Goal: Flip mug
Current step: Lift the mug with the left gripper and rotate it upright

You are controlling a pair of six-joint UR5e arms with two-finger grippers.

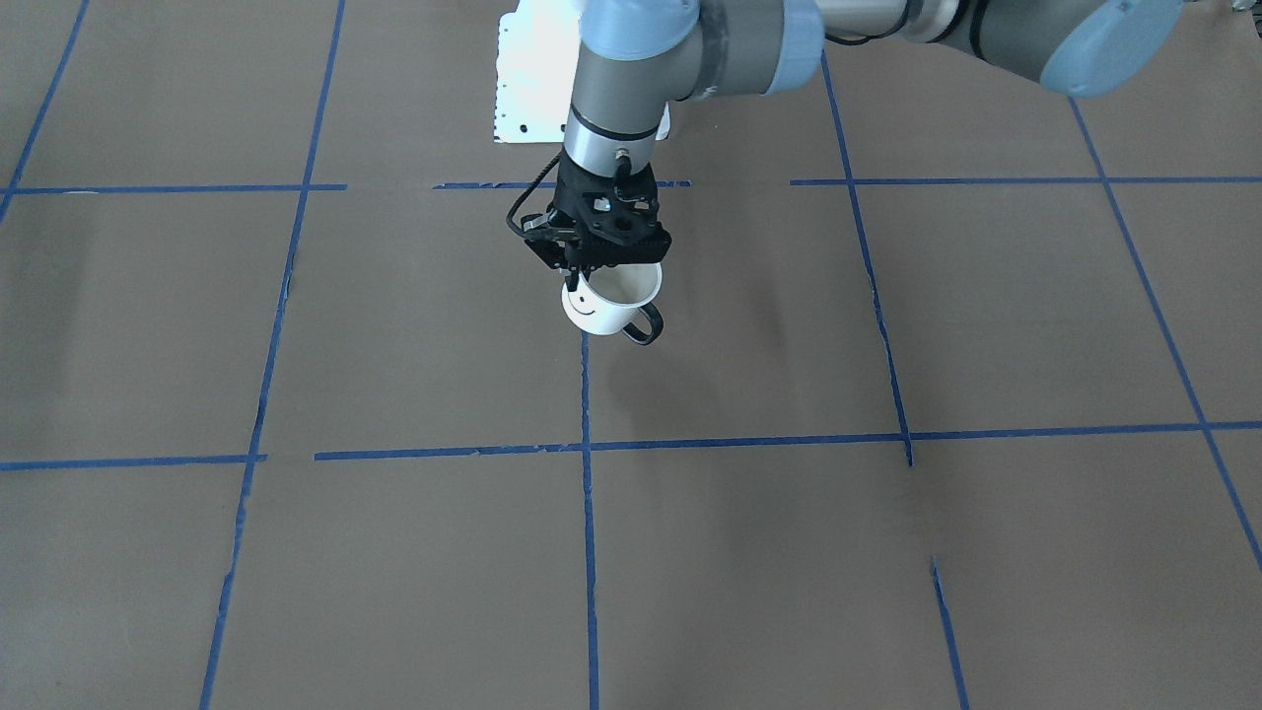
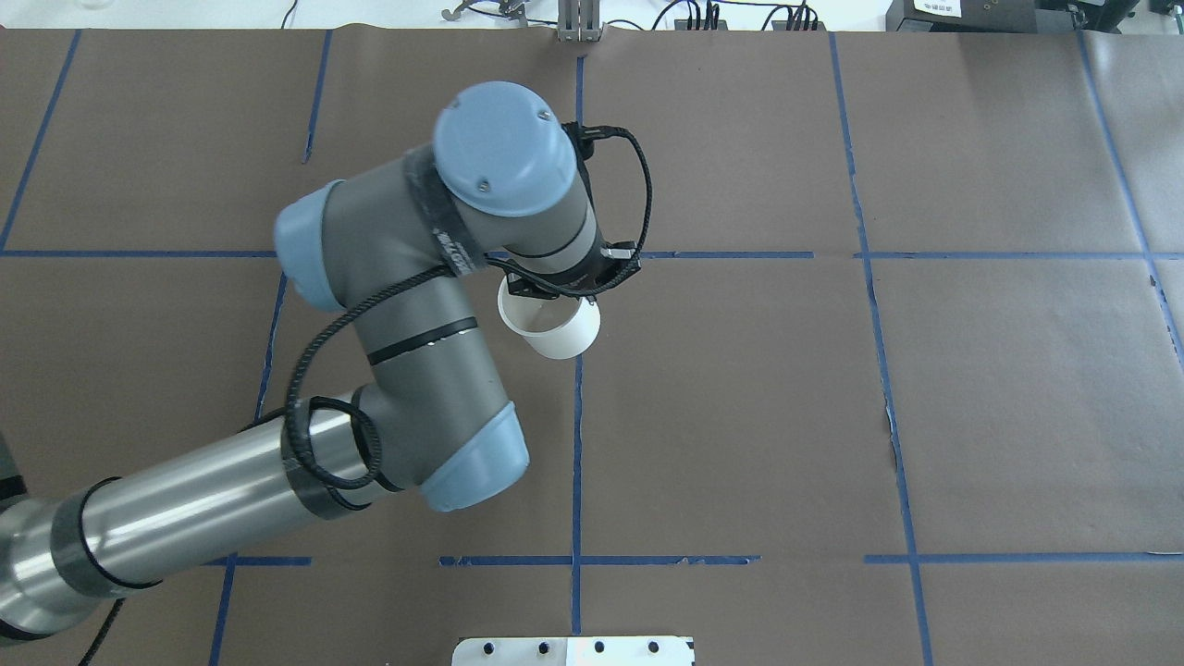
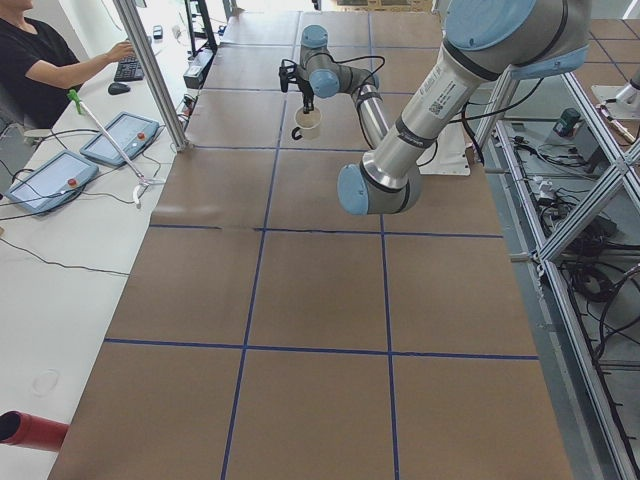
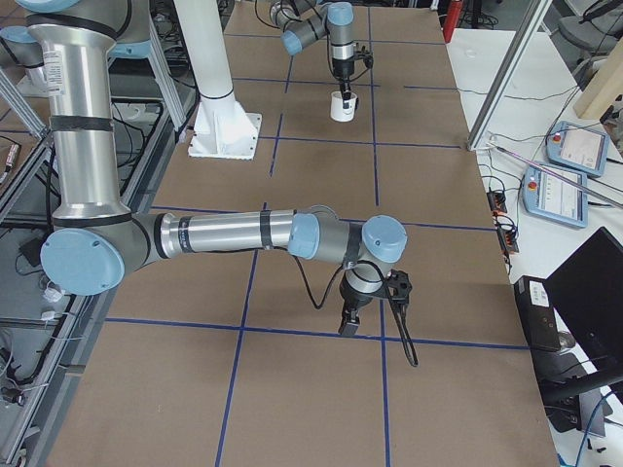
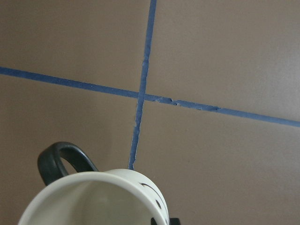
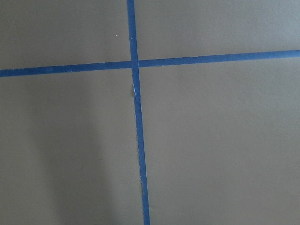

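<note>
white smiley mug [image 1: 606, 301], black handle [image 1: 646, 326], pinched by left gripper [image 1: 577, 274], right gripper [image 4: 348, 326] empty, unclear whether open or closed

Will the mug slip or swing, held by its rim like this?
The mug looks rigid and probably light. The left end effector pinches only one spot on its smooth rim, so it may pivot or slip. Its handle juts sideways, likely off-balancing it slightly.
</note>
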